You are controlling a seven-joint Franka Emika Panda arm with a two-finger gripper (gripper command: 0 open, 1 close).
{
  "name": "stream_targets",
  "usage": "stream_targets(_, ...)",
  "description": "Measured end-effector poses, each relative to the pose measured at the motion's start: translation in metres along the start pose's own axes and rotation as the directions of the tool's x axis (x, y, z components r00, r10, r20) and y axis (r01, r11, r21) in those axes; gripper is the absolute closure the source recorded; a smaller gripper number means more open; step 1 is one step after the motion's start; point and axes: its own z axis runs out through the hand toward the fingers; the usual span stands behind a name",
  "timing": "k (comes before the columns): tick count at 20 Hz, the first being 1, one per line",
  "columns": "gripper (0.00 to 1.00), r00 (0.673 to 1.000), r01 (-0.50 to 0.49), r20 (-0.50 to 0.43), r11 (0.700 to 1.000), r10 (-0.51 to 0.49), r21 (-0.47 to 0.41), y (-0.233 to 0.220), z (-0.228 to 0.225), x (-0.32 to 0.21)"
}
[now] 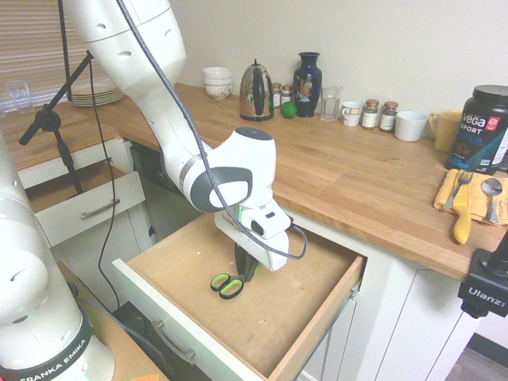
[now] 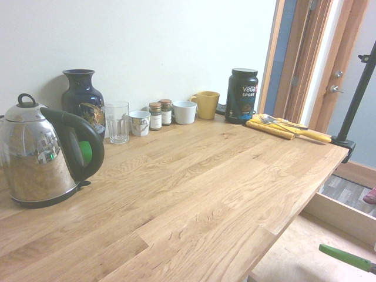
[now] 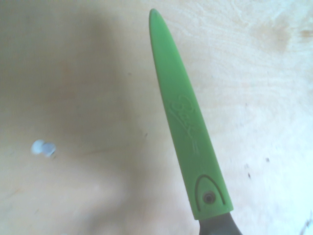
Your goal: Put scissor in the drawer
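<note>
Green-covered scissors (image 1: pixel 230 284) clamped in hand (image 1: pixel 248 272), low inside open drawer (image 1: pixel 317 313). Placing step. Next: lower to wooden bottom, open hand.

- We record a butcher-block wooden countertop (image 1: pixel 357 171) on white cabinets (image 1: pixel 413 317).
- We note a plain off-white wall (image 1: pixel 381 40) behind it.
- Window blinds (image 1: pixel 32 48) at one end; wood-framed door (image 2: pixel 305 59) at the other, daylight entering.
</note>
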Motion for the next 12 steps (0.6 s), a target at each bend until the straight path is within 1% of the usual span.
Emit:
stream_targets(6, 1.0, 1.0, 0.011, -0.017, 1.0, -0.011, -0.019, -0.015, 0.037, 0.015)
stream_targets(10, 1.0, 1.0, 0.008, -0.017, 1.0, -0.008, -0.027, -0.018, 0.046, 0.02)
stream_targets(11, 0.0, 1.0, 0.007, -0.018, 1.0, -0.007, -0.027, -0.019, 0.046, 0.02)
stream_targets(12, 0.0, 1.0, 0.006, -0.018, 1.0, -0.006, -0.027, -0.019, 0.046, 0.02)
